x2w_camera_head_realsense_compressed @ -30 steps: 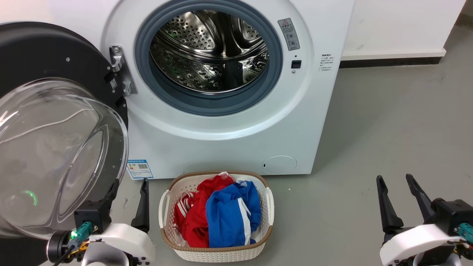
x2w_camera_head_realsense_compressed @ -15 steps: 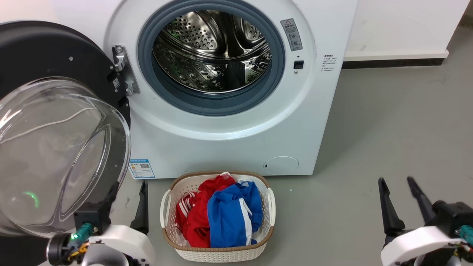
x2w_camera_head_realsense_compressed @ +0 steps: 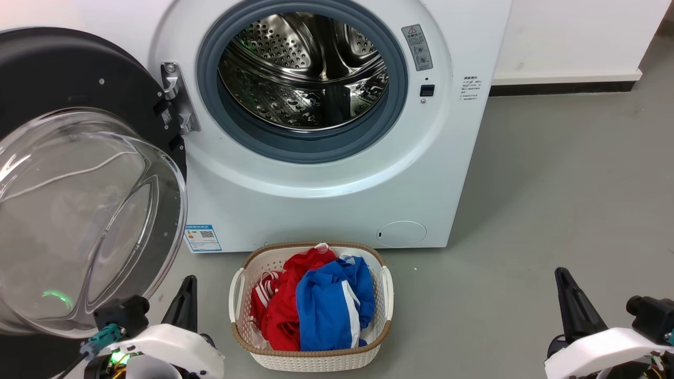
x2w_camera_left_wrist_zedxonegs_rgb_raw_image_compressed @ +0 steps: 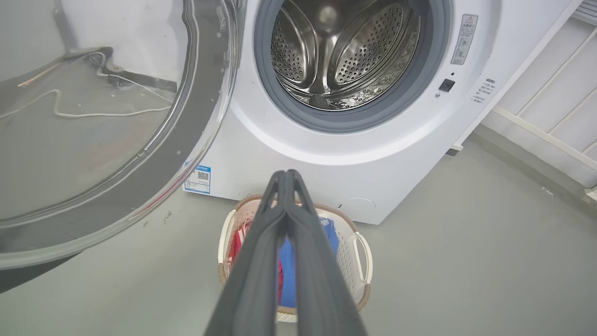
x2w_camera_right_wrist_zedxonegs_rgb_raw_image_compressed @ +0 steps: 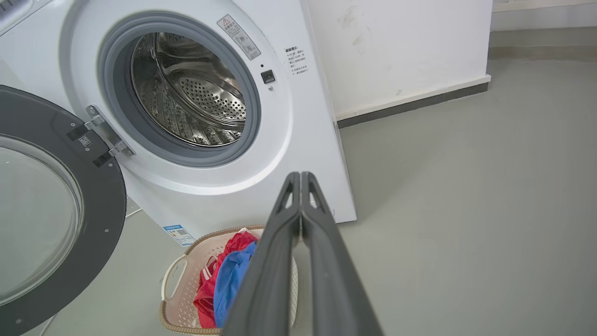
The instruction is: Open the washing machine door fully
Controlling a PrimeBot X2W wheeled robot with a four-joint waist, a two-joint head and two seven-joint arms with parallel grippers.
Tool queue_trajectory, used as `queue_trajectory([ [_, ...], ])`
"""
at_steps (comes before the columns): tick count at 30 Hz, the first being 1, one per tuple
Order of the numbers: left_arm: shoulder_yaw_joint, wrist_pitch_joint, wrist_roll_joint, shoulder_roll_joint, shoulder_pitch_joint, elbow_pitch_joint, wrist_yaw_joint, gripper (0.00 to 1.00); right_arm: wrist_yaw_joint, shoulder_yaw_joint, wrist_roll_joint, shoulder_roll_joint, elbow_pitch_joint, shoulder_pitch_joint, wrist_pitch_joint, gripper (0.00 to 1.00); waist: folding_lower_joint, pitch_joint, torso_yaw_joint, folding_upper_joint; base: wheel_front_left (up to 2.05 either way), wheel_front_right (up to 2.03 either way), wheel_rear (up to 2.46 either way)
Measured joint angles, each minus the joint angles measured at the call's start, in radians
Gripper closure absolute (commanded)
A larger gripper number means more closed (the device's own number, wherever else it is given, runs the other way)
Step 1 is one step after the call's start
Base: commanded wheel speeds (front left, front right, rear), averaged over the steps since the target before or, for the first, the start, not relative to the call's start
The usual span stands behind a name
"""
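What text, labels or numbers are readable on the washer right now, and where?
No words or numbers are legible.
Grey sticker, washing machine front: red warning triangle, print too small.
Black print beside it: too small.
Blue label, lower left: QR code, text blurred.
Small tag on washing machine door: unreadable.

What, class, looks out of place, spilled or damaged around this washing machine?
Nothing stands out. The washing machine door hangs open on its hinge, the basket stands upright, and the clothes lie inside it.
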Motion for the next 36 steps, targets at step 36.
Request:
queue_trajectory([
  [36,0.163,0.094,-0.417,-0.114,-0.022,0.038,-0.124,1.00,0.000,-0.009,0.552,0.004,0.062,-0.059,0.057,1.00,0.0000,0.015,0.008,0.0000,0.00,0.00,0.00],
])
